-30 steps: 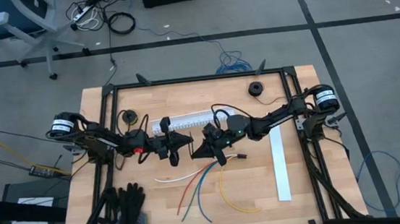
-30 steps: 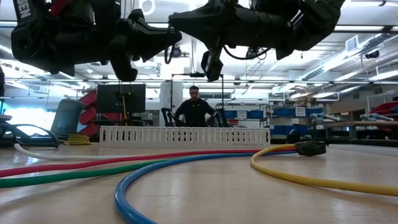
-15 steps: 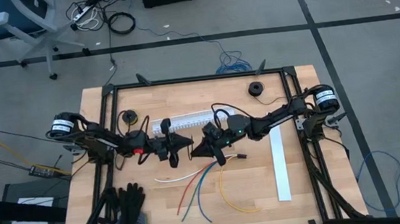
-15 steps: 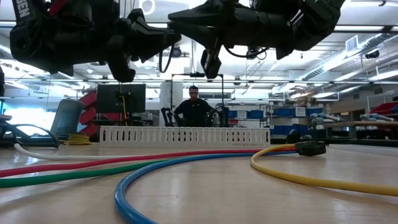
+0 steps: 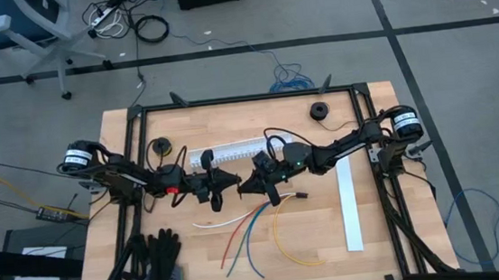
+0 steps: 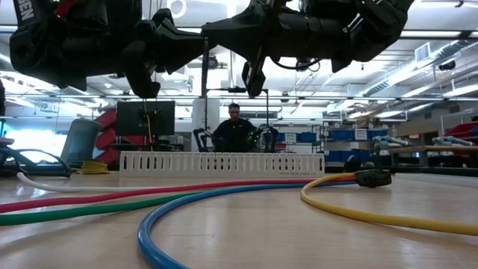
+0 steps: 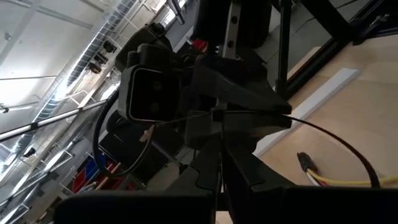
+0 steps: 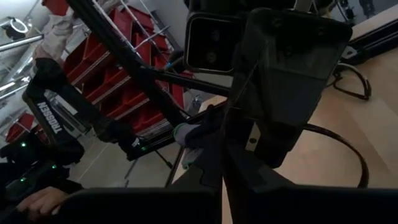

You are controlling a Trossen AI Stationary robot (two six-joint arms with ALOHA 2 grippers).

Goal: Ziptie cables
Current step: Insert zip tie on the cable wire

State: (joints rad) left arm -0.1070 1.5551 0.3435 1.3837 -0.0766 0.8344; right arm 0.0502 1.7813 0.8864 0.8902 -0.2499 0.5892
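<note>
Loosely spread on the wooden table (image 5: 322,138), the cables (image 5: 256,230) lie in its near half: a white, a red, a green, a blue and a yellow wire fan out from one point, where a small dark plug (image 5: 300,194) sits at the end of one of them. From the low view the red, green and blue wires (image 6: 172,205) run side by side across the boards and the yellow one (image 6: 351,209) curves away near the plug. Just above this point, raised off the table, the left gripper (image 5: 232,178) and the right gripper (image 5: 245,187) meet tip to tip; both have their fingers pressed together, and a thin dark strand, hard to identify, passes between them. Behind the grippers stands a white slotted channel (image 5: 232,149). A flat white strip (image 5: 351,205) lies at the right side, a small black ring (image 5: 320,110) at the far edge, and black gloves (image 5: 159,261) at the near left corner. A person (image 6: 234,131) is seen in the room beyond.
</note>
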